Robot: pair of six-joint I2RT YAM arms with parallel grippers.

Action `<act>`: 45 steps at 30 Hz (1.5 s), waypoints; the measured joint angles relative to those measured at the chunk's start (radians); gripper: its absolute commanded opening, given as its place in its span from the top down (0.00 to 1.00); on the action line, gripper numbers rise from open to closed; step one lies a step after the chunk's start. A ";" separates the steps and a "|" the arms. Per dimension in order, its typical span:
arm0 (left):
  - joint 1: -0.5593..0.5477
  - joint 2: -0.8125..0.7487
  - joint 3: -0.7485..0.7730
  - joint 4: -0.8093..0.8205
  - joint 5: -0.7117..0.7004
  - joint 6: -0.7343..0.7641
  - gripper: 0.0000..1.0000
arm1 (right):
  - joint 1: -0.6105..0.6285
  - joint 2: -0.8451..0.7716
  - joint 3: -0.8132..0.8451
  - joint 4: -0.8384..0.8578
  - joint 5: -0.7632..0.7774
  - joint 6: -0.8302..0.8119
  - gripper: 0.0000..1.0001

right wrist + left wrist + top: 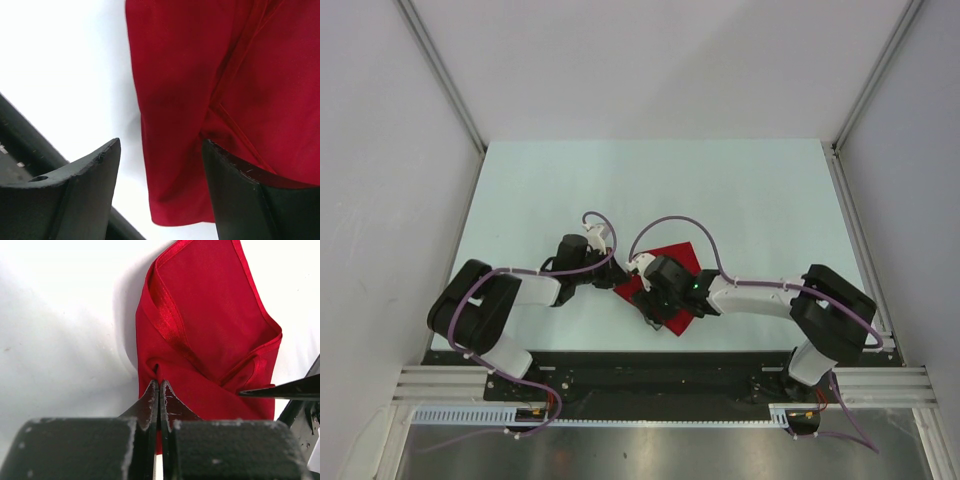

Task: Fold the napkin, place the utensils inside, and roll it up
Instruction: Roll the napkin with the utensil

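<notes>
- Top external view: the napkin (678, 258) lies just below the middle of the frame on the tabletop (740, 190), between the two arms. It is already doubled over, and its lower part is hidden under the right arm. The left tool (617, 278) meets its left corner and the right tool (653, 305) hangs over its lower left part. No spoon shows here.
- Left wrist view: the left tool (159, 390) is fully closed, with a pinch of the napkin (210, 325) caught between its tips. The cloth puckers just above them and red shows down the slit between the jaws. The layers sag, and the hemmed edges curl into a loose pocket, so I judge it thin, limp and very light. It should not slip out of a pinch, but it will drag and unfold if pulled by one point. One finger (280, 390) of the right tool pokes in at the right edge.
- Right wrist view: the right tool (160, 165) stands wide open and holds nothing. Its jaws straddle the napkin's (175, 80) lower folded edge, one over bare tabletop (65, 75) and one over cloth. Whether the tips touch the cloth I cannot tell.
- Best hold, in my judgement: pinch a hemmed edge or corner through all layers, where the fabric is thickest, with the second pinch well apart along the same edge.
</notes>
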 measured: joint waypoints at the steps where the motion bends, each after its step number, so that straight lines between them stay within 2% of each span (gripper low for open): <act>1: 0.000 0.000 0.000 0.000 0.000 0.000 1.00 | 0.003 0.008 -0.002 0.005 0.008 0.000 0.31; 3: 0.000 0.000 0.000 0.000 0.000 0.000 1.00 | 0.006 0.023 -0.003 0.008 0.024 0.002 0.34; 6: 0.000 0.001 0.000 0.000 0.000 0.000 1.00 | 0.010 0.040 0.003 0.006 0.045 0.003 0.56; 8: 0.000 0.002 0.000 0.000 0.000 0.000 1.00 | 0.013 0.056 0.020 -0.007 0.061 0.008 0.62; 9: 0.000 0.002 0.000 -0.001 -0.001 0.003 1.00 | 0.014 0.063 0.029 -0.014 0.068 0.016 0.69; 14: 0.000 0.002 0.003 -0.007 -0.001 0.007 1.00 | 0.019 0.077 0.051 -0.042 0.073 0.055 0.80; 16: -0.002 0.002 0.005 -0.008 -0.001 0.007 0.95 | 0.017 0.078 0.051 -0.042 0.056 0.066 0.81; 17: -0.002 0.002 0.006 -0.009 -0.001 0.007 0.86 | 0.013 0.078 0.051 -0.041 0.038 0.069 0.81; 23: -0.003 -0.014 0.006 -0.033 -0.026 0.022 0.53 | -0.052 0.081 0.033 -0.005 -0.117 0.081 0.81; 26: -0.003 -0.060 0.005 -0.060 -0.059 0.039 0.44 | -0.101 0.080 0.010 0.035 -0.220 0.091 0.81; 37: -0.003 -0.177 -0.027 -0.097 -0.132 0.068 0.39 | -0.251 0.138 -0.046 0.154 -0.595 0.127 0.80; 45: -0.004 -0.174 -0.036 -0.076 -0.114 0.066 0.37 | -0.365 0.227 -0.078 0.238 -0.853 0.155 0.80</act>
